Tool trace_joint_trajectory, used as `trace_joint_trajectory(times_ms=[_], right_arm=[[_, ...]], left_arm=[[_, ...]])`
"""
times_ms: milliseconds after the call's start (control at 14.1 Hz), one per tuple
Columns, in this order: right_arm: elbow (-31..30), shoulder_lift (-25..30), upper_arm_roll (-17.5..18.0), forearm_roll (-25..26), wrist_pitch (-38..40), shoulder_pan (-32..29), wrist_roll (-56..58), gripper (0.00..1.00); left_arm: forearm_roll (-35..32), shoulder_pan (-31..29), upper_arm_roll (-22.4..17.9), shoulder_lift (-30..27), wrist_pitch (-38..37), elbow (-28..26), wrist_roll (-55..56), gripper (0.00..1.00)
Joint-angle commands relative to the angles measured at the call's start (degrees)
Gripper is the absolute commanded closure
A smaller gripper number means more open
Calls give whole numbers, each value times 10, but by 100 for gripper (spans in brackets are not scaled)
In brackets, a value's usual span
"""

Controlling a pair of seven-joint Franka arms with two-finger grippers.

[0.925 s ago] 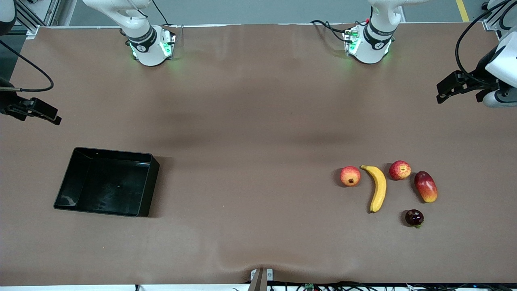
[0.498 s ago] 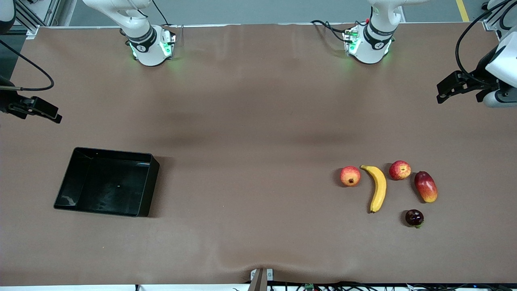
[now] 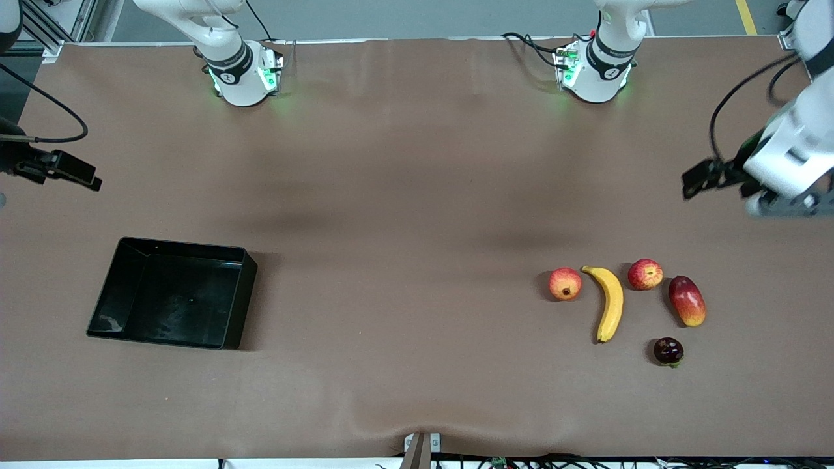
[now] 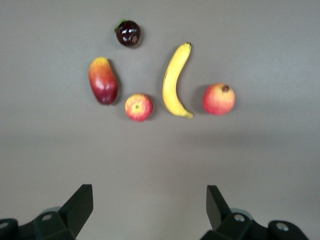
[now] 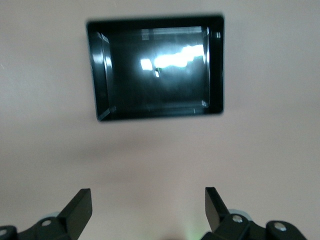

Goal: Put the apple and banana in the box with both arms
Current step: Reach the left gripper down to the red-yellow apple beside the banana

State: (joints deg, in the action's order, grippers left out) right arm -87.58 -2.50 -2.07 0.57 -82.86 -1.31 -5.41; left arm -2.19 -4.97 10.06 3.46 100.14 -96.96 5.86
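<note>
The apple (image 3: 645,274) lies on the table at the left arm's end, beside the yellow banana (image 3: 610,303). Both show in the left wrist view, the apple (image 4: 138,107) and the banana (image 4: 175,82). The black box (image 3: 182,245) stands empty at the right arm's end and shows in the right wrist view (image 5: 216,65). My left gripper (image 3: 700,179) is open and empty, up over bare table, apart from the fruit; its jaws (image 4: 149,205) stand wide. My right gripper (image 3: 71,172) is open and empty over the table's end, apart from the box; its jaws (image 5: 148,207) stand wide.
A red-orange round fruit with a dark nub (image 3: 565,284) lies beside the banana. An oval red-yellow fruit (image 3: 687,300) lies beside the apple. A small dark purple fruit (image 3: 668,351) lies nearer the camera than these.
The left arm has swung its gripper in over the table toward the fruit. The right gripper has drifted slightly toward the robots' side. The fruit and the box have not moved.
</note>
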Motion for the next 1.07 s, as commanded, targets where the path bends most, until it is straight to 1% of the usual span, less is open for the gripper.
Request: trace_joint_trajectory(times_ms=[0, 142, 356, 498, 569, 641, 783, 925, 996], right_arm=[[4, 3, 7, 7, 32, -33, 0, 0], [3, 0, 6, 9, 28, -42, 0, 0], [4, -33, 6, 10, -10, -71, 0, 0], [4, -67, 6, 9, -25, -91, 0, 0], [4, -90, 7, 8, -47, -91, 0, 0], [5, -114, 7, 8, -69, -87, 0, 0], [7, -157, 9, 6, -142, -64, 0, 0], [12, -174, 9, 7, -193, -62, 0, 0], [12, -182, 9, 6, -194, -62, 0, 0]], left_arm=[[4, -14, 0, 0, 110, -86, 2, 0], [4, -23, -1, 38, 149, -92, 1, 0], [-7, -32, 0, 85, 247, -113, -8, 0], [-8, -32, 0, 121, 265, -112, -7, 0], [-8, -32, 0, 136, 281, -112, -6, 0], [-7, -32, -1, 152, 291, -112, -5, 0], [-8, -33, -2, 183, 313, -110, -4, 0], [-8, -41, -3, 200, 320, -107, -5, 0], [-9, -43, -2, 201, 320, -108, -6, 0]])
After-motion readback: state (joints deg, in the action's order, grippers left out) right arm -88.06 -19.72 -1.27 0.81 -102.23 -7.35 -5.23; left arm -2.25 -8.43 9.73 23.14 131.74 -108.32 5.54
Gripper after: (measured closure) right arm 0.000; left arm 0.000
